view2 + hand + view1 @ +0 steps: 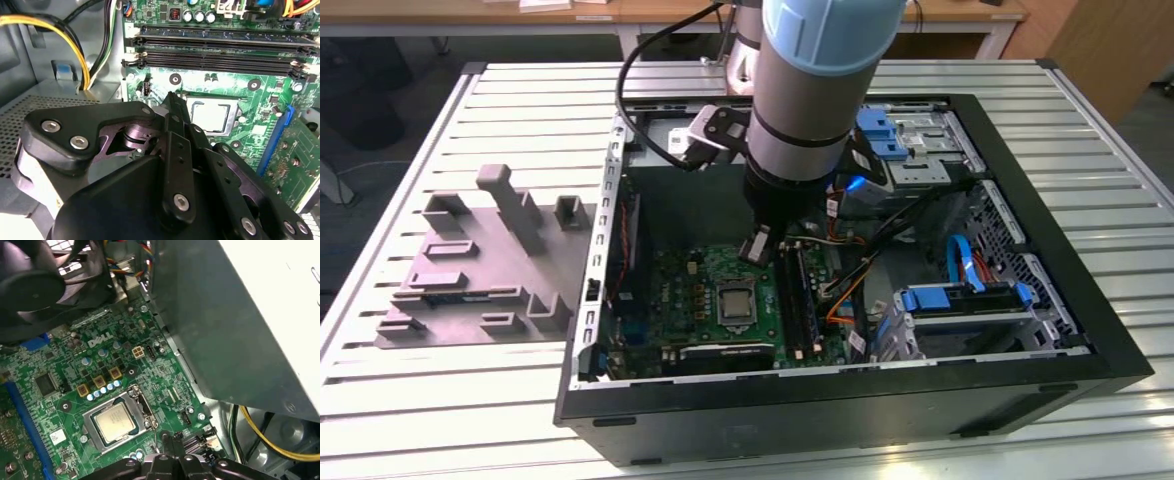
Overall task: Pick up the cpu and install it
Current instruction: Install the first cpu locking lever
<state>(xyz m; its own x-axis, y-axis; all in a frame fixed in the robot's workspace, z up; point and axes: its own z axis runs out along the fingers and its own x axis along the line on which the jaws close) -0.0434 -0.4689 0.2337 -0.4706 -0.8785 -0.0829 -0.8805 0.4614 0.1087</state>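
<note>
The cpu point(116, 421), a pale silver square, lies flat in its socket on the green motherboard point(75, 365) inside the open computer case point(1067, 330). It shows again in the second wrist view point(210, 116) and as a small grey square in the exterior view point(735, 300). My gripper point(758, 248) hangs inside the case just above the board, a short way from the socket. Its fingers stand together with nothing between them, seen in both wrist views point(172, 100) point(170, 439). The socket's metal frame lies flat around the chip.
A grey plastic fixture point(467, 270) lies on the slatted table at the exterior view's left. Black memory slots point(220, 50), yellow and black cables point(75, 30), a grey metal housing point(240, 330), a black fan point(45, 285) and blue drive brackets point(961, 298) crowd the case.
</note>
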